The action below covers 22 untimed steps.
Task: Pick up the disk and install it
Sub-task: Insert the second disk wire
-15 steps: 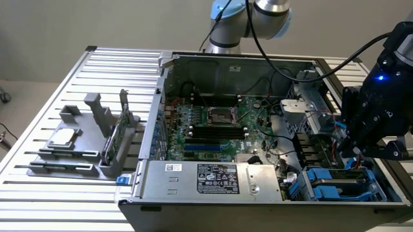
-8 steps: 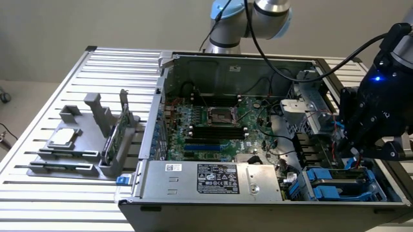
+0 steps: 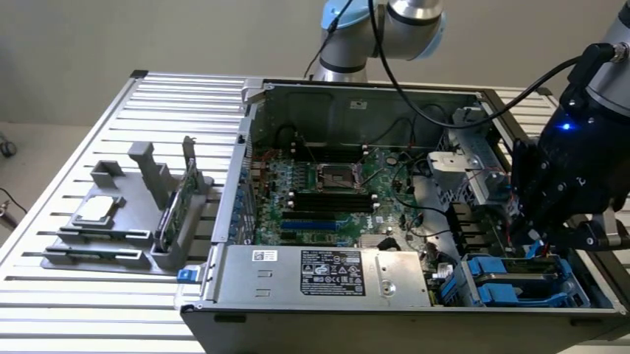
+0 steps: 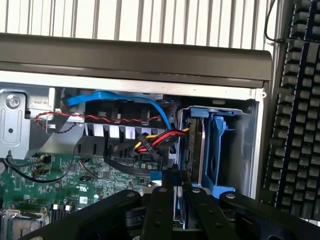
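A: Fingers (image 4: 176, 192) look nearly closed, behind the bay by the cables at the disk's end, so I don't read it as holding the disk (image 4: 192, 150) by its blue rail.

B: And where does the disk sit?

A: Upright in the drive bay (image 3: 521, 284) at the corner of the computer case (image 3: 394, 221), on the exterior view's right, with the fingers beside it, at its cable end. It seems partly seated in the blue cage, though how deep I cannot tell.

B: What worries you?

A: 3 things. First, the grip is on narrow plastic, so a tilt could let the rail slip or flex out of the pinch. Second, the red, yellow and black cable bundle (image 4: 157, 142) and the blue ribbon cable (image 4: 125, 100) lie just beside the bay; a sideways drift could snag or trap them under the disk. Third, if the disk goes down crooked, its rails could jam against the cage walls instead of sliding home.

B: Anything else close?

A: The motherboard (image 3: 325, 192) is near, so a dropped disk could strike it.
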{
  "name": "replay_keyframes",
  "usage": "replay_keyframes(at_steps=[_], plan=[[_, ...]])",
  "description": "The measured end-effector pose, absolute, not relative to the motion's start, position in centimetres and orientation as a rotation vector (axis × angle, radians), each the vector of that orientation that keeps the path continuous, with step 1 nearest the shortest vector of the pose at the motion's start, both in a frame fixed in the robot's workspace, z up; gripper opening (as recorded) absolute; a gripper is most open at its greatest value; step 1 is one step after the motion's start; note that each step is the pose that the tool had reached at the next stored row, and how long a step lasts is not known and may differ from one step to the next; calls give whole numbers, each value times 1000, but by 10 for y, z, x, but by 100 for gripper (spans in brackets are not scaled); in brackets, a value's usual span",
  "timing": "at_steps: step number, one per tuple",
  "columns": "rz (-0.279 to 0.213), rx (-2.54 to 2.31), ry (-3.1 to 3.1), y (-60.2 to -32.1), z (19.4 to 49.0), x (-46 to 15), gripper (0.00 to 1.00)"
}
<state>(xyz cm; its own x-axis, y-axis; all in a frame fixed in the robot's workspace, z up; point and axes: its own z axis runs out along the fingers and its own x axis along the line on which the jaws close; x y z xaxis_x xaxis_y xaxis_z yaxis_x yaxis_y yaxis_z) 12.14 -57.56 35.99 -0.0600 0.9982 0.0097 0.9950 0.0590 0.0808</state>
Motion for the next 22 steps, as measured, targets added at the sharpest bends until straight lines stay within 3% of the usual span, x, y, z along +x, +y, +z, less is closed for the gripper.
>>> replay_keyframes(at_steps=[13, 22], plan=[[108, 2135, 2240, -586, 349, 127, 17], [164, 2167, 2252, -591, 345, 130, 17]])
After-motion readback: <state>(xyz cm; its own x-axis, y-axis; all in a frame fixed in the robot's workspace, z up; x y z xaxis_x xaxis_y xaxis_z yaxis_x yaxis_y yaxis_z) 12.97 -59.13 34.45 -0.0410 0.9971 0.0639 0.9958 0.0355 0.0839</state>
